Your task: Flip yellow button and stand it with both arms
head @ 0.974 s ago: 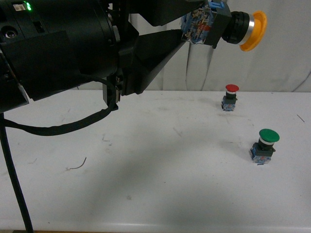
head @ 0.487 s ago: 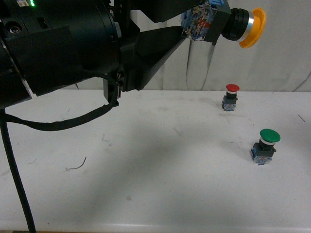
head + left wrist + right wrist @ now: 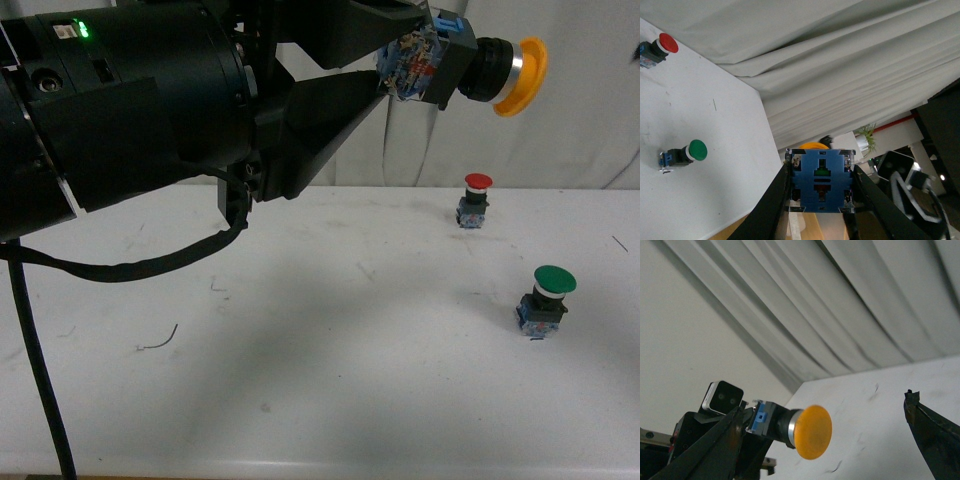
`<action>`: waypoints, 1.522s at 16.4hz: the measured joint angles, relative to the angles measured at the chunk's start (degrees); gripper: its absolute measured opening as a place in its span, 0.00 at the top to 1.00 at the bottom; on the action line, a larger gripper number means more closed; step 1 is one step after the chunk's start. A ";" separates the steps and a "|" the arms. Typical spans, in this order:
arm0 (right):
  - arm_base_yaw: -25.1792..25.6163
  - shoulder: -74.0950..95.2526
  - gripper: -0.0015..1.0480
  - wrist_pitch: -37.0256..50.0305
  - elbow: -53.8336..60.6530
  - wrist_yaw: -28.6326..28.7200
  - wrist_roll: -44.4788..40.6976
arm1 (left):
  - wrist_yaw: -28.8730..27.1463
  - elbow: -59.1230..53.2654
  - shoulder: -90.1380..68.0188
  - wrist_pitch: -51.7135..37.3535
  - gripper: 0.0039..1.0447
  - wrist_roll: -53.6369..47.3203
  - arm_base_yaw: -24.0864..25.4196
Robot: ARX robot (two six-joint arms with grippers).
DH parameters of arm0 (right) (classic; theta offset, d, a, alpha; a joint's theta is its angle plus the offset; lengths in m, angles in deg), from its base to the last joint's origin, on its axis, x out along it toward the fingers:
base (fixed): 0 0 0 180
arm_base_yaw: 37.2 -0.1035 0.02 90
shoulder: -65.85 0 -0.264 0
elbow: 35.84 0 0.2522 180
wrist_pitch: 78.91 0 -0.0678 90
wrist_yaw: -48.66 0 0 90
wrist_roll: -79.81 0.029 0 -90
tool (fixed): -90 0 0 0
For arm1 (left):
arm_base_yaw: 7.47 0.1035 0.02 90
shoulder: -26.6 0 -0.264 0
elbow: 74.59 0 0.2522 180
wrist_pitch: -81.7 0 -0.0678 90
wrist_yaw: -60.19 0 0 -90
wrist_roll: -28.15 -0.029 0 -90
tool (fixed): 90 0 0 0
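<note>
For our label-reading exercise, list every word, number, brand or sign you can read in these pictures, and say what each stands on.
No text can be read in any view.
Yellow button: its blue base, held in the left gripper, bears small green and red marks, but no legible letters.
Left arm: a green light only, no readable label.
Red button and green button: plain caps, no wording visible.

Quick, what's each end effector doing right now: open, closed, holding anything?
Left end effector: closed on the yellow button, gripping its base in the air.
Right end effector: open, holding nothing.
</note>
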 joint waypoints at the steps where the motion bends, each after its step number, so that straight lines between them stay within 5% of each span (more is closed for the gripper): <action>1: -0.63 2.99 0.06 -0.22 0.00 0.66 7.91 | 0.17 0.00 0.00 0.11 0.72 -0.02 -0.17; 4: -1.75 7.10 0.06 -0.31 -2.01 -0.07 27.28 | 0.13 0.00 0.00 0.17 0.72 -0.02 -0.02; 7: -3.63 9.60 0.06 -0.02 -7.13 -1.11 36.26 | 0.35 0.02 -0.02 0.28 0.72 -0.04 -0.04; 13: -10.43 14.47 0.06 -0.28 -11.78 3.15 39.21 | 0.37 0.02 -0.02 0.52 0.72 -0.07 0.20; 17: -10.62 14.03 0.08 -0.11 -11.28 3.43 40.50 | 0.44 0.02 -0.02 0.28 0.72 -0.28 0.57; 23: -9.86 13.57 0.63 -0.31 -10.95 3.06 40.87 | 0.98 0.00 -0.02 0.11 0.72 0.02 1.05; 25: -9.86 13.57 0.66 -0.22 -10.93 3.04 41.44 | 1.01 0.00 -0.02 0.11 0.72 0.02 1.05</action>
